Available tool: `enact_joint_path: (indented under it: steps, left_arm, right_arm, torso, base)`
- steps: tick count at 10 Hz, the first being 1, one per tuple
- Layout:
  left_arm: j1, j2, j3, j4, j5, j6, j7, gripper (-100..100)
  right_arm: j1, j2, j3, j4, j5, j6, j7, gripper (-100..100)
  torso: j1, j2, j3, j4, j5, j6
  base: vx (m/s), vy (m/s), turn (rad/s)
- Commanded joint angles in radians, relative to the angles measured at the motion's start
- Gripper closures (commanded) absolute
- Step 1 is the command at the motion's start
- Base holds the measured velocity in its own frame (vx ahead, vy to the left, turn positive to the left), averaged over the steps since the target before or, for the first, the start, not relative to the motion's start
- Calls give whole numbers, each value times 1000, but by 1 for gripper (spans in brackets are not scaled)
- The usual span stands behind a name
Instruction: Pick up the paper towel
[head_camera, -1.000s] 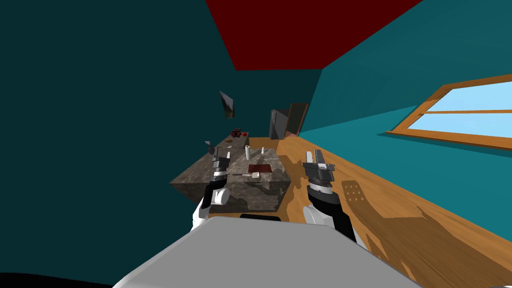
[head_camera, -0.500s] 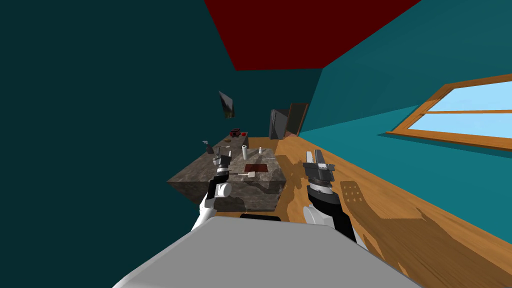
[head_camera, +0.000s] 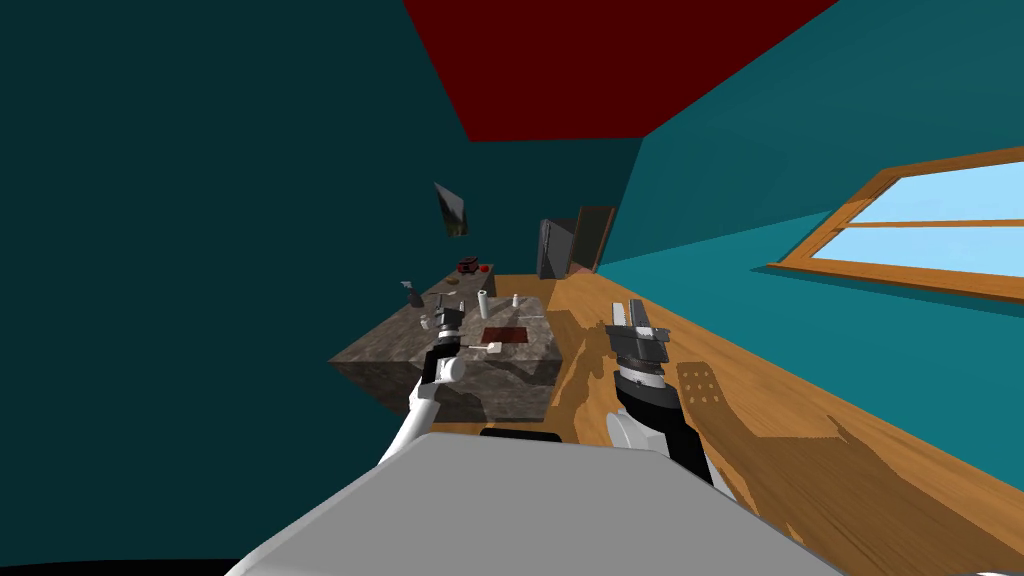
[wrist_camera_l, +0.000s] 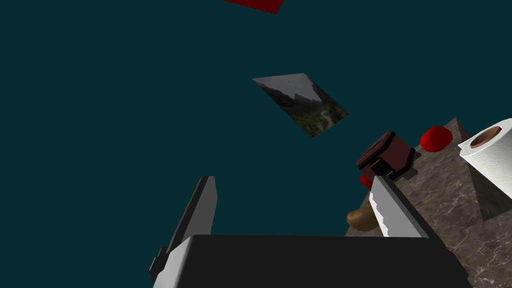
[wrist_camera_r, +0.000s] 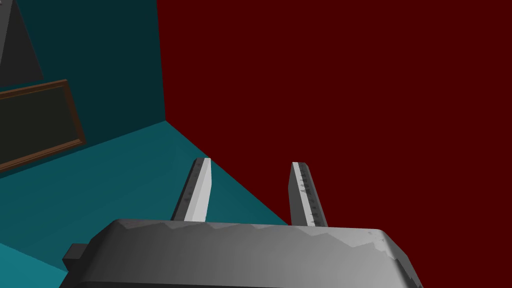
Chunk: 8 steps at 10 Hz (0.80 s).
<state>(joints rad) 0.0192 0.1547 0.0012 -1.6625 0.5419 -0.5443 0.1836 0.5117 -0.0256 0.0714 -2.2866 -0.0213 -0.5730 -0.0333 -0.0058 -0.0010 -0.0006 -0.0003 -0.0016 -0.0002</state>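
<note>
Left gripper (wrist_camera_l: 292, 182): fingers spread wide with nothing between them; it hovers over the near part of the desk (head_camera: 400, 345) and points at the dark teal wall, not at the roll.
Paper towel (wrist_camera_l: 492, 155): white roll with a brown core, upright on the marbled desk, outside the gripper's right finger and apart from it.
Right gripper (head_camera: 632, 318): raised beside the desk over the wooden floor, fingers parted more narrowly, empty.
Neighbours: dark red box (wrist_camera_l: 387, 157), red ball (wrist_camera_l: 436, 138) and brown lump (wrist_camera_l: 362, 218) sit further along the desk.
Step in hand: probably lining the left gripper up on the roll.
Doing it well: turn the wrist until the roll sits centred between the fingers, approach at mid-height, then close gently, since soft paper squashes.
Risk: a finger clipping the roll could topple it.
</note>
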Motion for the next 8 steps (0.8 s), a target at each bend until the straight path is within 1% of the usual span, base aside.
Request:
enact_joint_path:
  steps: [1,2,3,4,5,7,8]
  left_arm:
    - [-45,-6,13,50,41,6,13,-100]
    - [-45,-6,13,66,41,6,13,-100]
    - [-84,-6,28,96,78,7,28,-100]
    - [-89,-6,28,123,78,7,28,-100]
    - [-131,-6,44,151,114,7,44,-100]
    - [-133,-6,44,189,114,7,44,-100]
    - [-176,-6,62,232,148,6,59,-100]
  right_arm:
    - [0,0,0,0,0,0,0,0]
    - [0,0,0,0,0,0,0,0]
    - [0,0,0,0,0,0,0,0]
    - [0,0,0,0,0,0,0,0]
    - [0,0,0,0,0,0,0,0]
    - [0,0,0,0,0,0,0,0]
    - [0,0,0,0,0,0,0,0]
  torso:
    - [0,0,0,0,0,0]
    - [-1,0,0,0,0,0]
    - [0,1,0,0,0,0]
    - [0,1,1,0,0,0]
    - [1,1,0,0,0,0]
    - [1,0,0,0,0,0]
    - [4,0,0,0,1,0]
  base:
    - [-3,-108,-2]
    - [-8,-91,1]
    - [-15,-90,-8]
    - [-6,-75,-3]
    - [10,-91,-20]
    - [4,-51,-1]
    - [-2,-57,-25]
